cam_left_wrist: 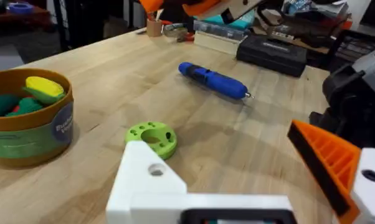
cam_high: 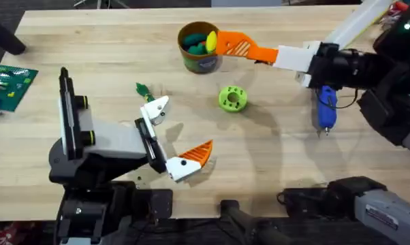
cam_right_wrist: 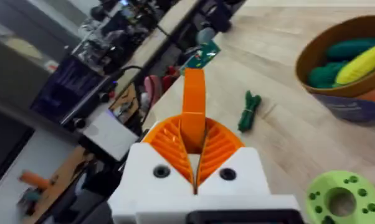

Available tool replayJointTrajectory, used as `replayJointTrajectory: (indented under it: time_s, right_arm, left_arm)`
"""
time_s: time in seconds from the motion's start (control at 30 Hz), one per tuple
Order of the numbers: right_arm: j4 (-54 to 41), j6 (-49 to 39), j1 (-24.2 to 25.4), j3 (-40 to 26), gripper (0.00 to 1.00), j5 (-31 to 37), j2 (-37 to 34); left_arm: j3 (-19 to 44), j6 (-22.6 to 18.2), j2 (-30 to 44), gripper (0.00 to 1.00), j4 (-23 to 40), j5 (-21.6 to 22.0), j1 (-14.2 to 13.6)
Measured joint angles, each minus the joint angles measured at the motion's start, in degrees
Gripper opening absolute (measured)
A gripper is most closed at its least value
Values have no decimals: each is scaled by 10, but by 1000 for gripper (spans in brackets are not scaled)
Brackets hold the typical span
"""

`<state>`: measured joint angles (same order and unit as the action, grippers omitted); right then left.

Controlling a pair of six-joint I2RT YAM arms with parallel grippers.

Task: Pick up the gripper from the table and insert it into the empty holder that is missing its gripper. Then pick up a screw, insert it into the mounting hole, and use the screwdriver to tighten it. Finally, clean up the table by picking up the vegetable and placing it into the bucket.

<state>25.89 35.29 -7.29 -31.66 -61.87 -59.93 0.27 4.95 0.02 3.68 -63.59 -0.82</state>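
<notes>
The right claw (cam_high: 227,41) (cam_right_wrist: 194,87) has its two orange fingers pressed together in a narrow wedge. A loose orange gripper piece sits between them. The piece reaches to the rim of the bucket (cam_high: 184,34) (cam_right_wrist: 312,50) (cam_left_wrist: 25,134), which holds yellow and teal toy pieces. The blue screwdriver (cam_high: 325,107) (cam_left_wrist: 213,81) lies flat on the desk (cam_high: 273,150) behind this claw, under its wrist. The green disc (cam_high: 232,99) (cam_right_wrist: 342,198) (cam_left_wrist: 152,137) lies below and beside the claw, and the vegetable (cam_high: 142,90) (cam_right_wrist: 250,111) lies farther out ahead of it.

The left claw (cam_high: 181,129) (cam_left_wrist: 237,163) stands wide and holds nothing. One side is the bare white holder (cam_high: 157,109) (cam_left_wrist: 151,177) with a dark hole, and the other carries an orange finger (cam_high: 197,153) (cam_left_wrist: 324,158). The vegetable lies just beyond the holder.
</notes>
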Motion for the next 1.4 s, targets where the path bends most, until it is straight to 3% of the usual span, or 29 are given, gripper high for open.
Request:
replayJointTrajectory:
  time_s: [0.33,0.57,0.67,0.87,1.13,1.4]
  right_arm:
    - [43,47,0,27,18,-60,-8]
    - [267,196,1,100,18,-77,-35]
    - [316,263,6,117,18,-82,-56]
    - [321,349,32,120,18,-115,-131]
    - [321,386,34,120,18,-180,-237]
    - [322,393,9,100,18,-198,-269]
  left_arm:
    - [0,0,0,986,0,0,0]
    - [0,0,0,986,0,0,0]
    - [0,0,0,986,0,0,0]
    - [0,0,0,986,0,0,0]
    - [0,0,0,986,0,0,0]
    - [0,0,0,986,0,0,0]
